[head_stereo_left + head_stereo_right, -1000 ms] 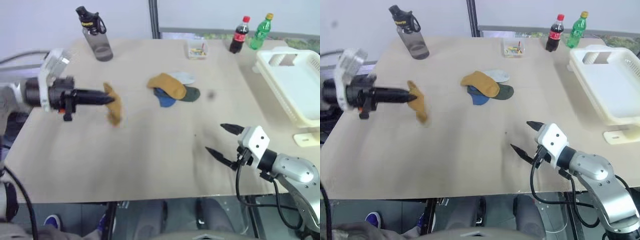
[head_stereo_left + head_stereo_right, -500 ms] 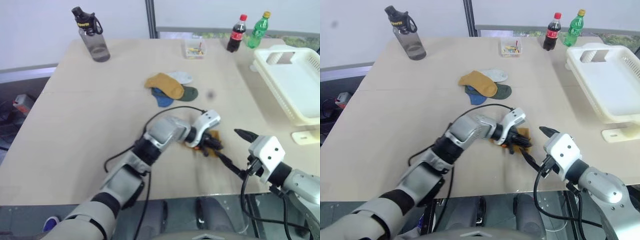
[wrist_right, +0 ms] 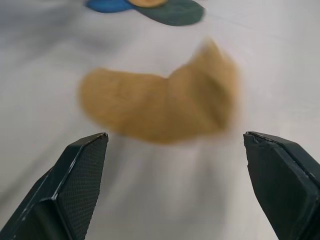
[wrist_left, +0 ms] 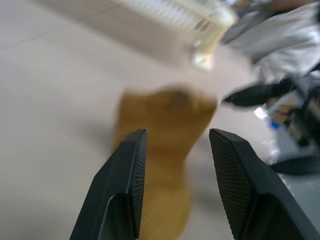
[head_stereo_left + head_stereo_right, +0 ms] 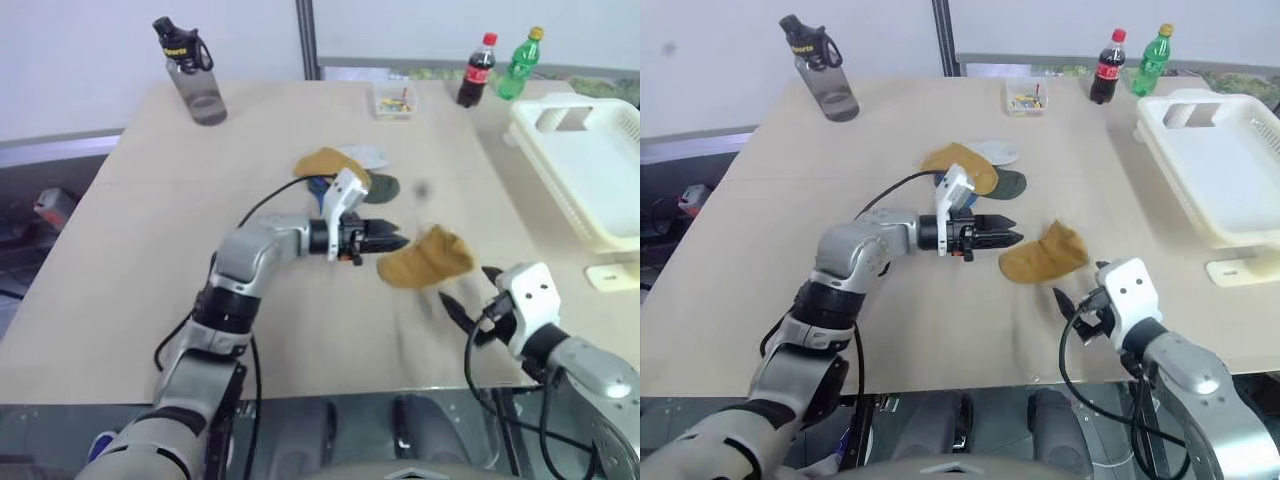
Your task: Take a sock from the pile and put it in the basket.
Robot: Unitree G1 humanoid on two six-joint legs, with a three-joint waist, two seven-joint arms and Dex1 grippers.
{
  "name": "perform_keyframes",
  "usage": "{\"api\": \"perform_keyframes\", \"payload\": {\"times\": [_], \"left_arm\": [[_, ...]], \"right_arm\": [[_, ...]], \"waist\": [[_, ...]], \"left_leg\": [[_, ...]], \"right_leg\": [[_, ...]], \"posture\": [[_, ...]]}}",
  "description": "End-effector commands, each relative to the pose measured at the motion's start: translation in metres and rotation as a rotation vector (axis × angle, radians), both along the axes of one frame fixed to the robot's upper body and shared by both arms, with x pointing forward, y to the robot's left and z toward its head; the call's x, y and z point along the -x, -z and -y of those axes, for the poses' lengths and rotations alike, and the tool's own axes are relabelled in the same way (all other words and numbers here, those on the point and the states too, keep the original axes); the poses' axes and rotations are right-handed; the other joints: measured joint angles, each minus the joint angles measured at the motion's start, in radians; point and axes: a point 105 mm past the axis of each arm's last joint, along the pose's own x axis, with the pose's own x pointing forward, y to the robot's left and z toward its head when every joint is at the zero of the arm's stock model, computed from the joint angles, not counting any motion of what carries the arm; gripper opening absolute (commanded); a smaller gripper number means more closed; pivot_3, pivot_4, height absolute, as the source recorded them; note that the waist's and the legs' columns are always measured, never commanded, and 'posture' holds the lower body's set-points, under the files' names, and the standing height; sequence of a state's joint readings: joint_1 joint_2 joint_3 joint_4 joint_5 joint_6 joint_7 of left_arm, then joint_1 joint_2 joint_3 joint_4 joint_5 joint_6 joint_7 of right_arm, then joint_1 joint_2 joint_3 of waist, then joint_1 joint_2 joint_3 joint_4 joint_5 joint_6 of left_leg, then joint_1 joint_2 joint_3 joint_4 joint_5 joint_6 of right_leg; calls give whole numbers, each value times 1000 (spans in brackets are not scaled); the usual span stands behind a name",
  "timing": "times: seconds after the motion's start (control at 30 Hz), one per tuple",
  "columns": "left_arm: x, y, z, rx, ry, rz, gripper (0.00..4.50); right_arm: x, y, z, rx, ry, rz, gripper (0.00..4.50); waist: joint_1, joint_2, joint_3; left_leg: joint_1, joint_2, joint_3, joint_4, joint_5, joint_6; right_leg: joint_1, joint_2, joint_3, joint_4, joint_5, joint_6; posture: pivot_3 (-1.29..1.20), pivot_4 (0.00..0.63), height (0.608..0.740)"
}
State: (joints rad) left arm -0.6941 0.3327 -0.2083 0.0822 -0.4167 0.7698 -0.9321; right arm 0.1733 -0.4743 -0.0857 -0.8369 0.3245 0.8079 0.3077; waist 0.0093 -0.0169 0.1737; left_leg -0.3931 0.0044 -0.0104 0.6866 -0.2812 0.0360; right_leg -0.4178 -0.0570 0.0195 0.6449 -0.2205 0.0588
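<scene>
A mustard-yellow sock (image 5: 425, 258) sits blurred just above the table, free of both grippers. My left gripper (image 5: 395, 242) is just to its left, pointing right at it; in the left wrist view the jaws stand apart with the sock (image 4: 165, 130) beyond the fingertips. My right gripper (image 5: 466, 286) is wide open just right of and nearer than the sock (image 3: 165, 107), aimed at it. The pile (image 5: 345, 170) of mustard, pale, blue and dark green socks lies behind the left gripper. At the table's right edge stands the cream basket (image 5: 540, 140).
A grey water bottle (image 5: 188, 70) stands at the back left. A small clear box (image 5: 395, 100), a cola bottle (image 5: 478, 70) and a green bottle (image 5: 518, 62) line the back edge. A white piece (image 5: 610, 275) lies by the basket.
My left arm swung from the far left to the table's middle with the sock in its grip, then opened; the sock now sits loose to the right of its fingers. The right gripper shifted slightly.
</scene>
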Motion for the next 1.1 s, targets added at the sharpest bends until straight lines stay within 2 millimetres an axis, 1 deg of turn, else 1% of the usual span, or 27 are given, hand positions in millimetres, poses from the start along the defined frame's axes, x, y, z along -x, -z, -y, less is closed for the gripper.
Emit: {"api": "perform_keyframes", "payload": {"times": [0.03, 0.07, 0.13, 0.2, 0.3, 0.4, 0.47, 0.53, 0.57, 0.6, 0.67, 0.7, 0.73, 0.77, 0.8, 0.83, 0.87, 0.9, 1.0, 1.03, 1.1], "left_arm": [[10, 7, 26, 32, 68, 37, 2133], [12, 6, 37, 56, 78, 38, 2133], [8, 7, 57, 55, 67, 42, 2133], [3, 9, 64, 28, 41, 43, 2133], [3, 15, 56, -4, 31, 33, 2133], [-1, 31, 41, -59, -37, 23, 2133], [-3, 39, 37, -74, -73, 33, 2133], [-1, 45, 38, -59, -80, 30, 2133], [1, 49, 39, -63, -85, 23, 1620], [3, 55, 39, -78, -80, 28, 1402], [6, 65, 38, -94, -74, 23, 445], [8, 68, 37, -101, -72, 22, 73], [10, 70, 35, -102, -66, 21, 0], [12, 71, 33, -98, -59, 17, 0], [15, 70, 30, -94, -46, 13, 0], [18, 69, 27, -90, -34, 12, 0], [22, 68, 25, -85, -10, 17, 0], [27, 67, 22, -82, 13, 22, 0], [35, 63, 9, -83, 58, 42, 0], [37, 62, 6, -85, 70, 49, 0], [36, 59, -1, -105, 92, 115, 0]], "right_arm": [[-10, -11, 4, -3, 6, 41, 4500], [-11, -12, 5, -1, 2, 44, 4500], [-14, -13, 7, 20, -3, 50, 4500], [-17, -14, 11, 33, 4, 51, 4500], [-30, -13, 28, 50, 70, 38, 4500], [-48, 2, 46, 68, 132, -13, 4500], [-61, 9, 50, 50, 144, -31, 4500], [-74, 16, 55, 30, 166, -51, 4500], [-80, 21, 57, 33, 178, -64, 3973], [-83, 26, 58, 48, 173, -75, 3733], [-86, 33, 56, 57, 151, -91, 2743], [-85, 34, 53, 47, 134, -94, 2295], [-81, 32, 47, 25, 105, -97, 1821], [-76, 31, 41, 6, 79, -104, 1517], [-68, 30, 36, 3, 51, -111, 1037], [-60, 30, 33, 3, 35, -119, 671], [-51, 30, 29, -3, 27, -127, 167], [-44, 30, 27, -13, 27, -134, 49], [-21, 27, 22, -33, 70, -145, 49], [-17, 26, 21, -38, 84, -146, 49], [-7, 23, 19, -43, 133, -138, 49]], "waist": [[7, 0, 0], [12, 0, 0], [19, 0, 0], [18, 0, 0], [-6, 0, 0], [-23, 1, 0], [-24, 1, 0], [-22, 1, 0], [-22, 1, -1], [-21, 1, -1], [-18, 1, -1], [-17, 2, -2], [-17, 2, -2], [-17, 2, -3], [-17, 2, -3], [-17, 2, -3], [-18, 3, -3], [-18, 3, -4], [-22, 4, -5], [-22, 4, -5], [-21, 4, -5]], "left_leg": [[-1, 0, 0, 0, 0, 0], [-2, -1, -1, 0, 0, 0], [-5, -2, -1, 1, 0, 0], [-5, -3, 0, 1, 0, 0], [-4, -2, 0, 1, 0, 0], [0, 0, -1, 0, 0, 0], [1, 1, 0, -1, 0, 0], [2, 1, 0, 0, 0, 0], [2, 1, 0, 0, 0, 0], [2, 1, 0, 0, 0, 0], [2, 0, 1, 0, 0, 0], [2, 1, 0, 0, 0, 0], [2, 1, 0, 0, 0, 0], [2, 1, 0, 0, 0, 0], [2, 1, 0, 0, 0, 0], [1, 1, 0, 0, 0, 0], [1, 1, -1, -1, 0, 0], [1, 1, -1, -1, 0, 0], [2, 2, -1, -2, 0, 0], [2, 2, -1, -2, 0, 0], [3, 2, -1, -2, 0, 0]], "right_leg": [[0, 0, 0, -1, 0, 0], [0, -1, -1, -2, 0, 0], [0, -2, -4, -3, 0, 0], [0, -3, -4, -3, 0, 0], [0, -2, -3, -2, 0, 0], [0, 1, -1, 0, 0, 0], [0, 2, 0, 2, 0, 0], [0, 2, 0, 3, 0, 0], [0, 2, 0, 3, 0, 0], [1, 1, 0, 3, 0, 0], [1, 1, 0, 3, 0, 0], [1, 1, 0, 2, 0, 0], [1, 1, 0, 2, 0, 0], [1, 1, 0, 2, 0, 0], [1, 1, 0, 2, 0, 0], [1, 1, 0, 2, 0, 0], [1, 1, 0, 2, 0, 0], [1, 1, 0, 2, 0, 0], [0, 1, -1, 2, 0, -1], [1, 1, 0, 2, 0, -1], [1, 1, 0, 2, 0, -1]], "posture": [[0, 150, 740], [0, 150, 740], [0, 150, 740], [0, 150, 740], [0, 150, 740], [0, 150, 740], [0, 150, 740], [0, 150, 740], [0, 150, 740], [0, 150, 740], [0, 150, 740], [0, 150, 740], [0, 150, 740], [0, 150, 740], [0, 150, 740], [0, 150, 740], [0, 150, 740], [0, 150, 740], [0, 150, 740], [0, 150, 740], [0, 150, 740]]}}
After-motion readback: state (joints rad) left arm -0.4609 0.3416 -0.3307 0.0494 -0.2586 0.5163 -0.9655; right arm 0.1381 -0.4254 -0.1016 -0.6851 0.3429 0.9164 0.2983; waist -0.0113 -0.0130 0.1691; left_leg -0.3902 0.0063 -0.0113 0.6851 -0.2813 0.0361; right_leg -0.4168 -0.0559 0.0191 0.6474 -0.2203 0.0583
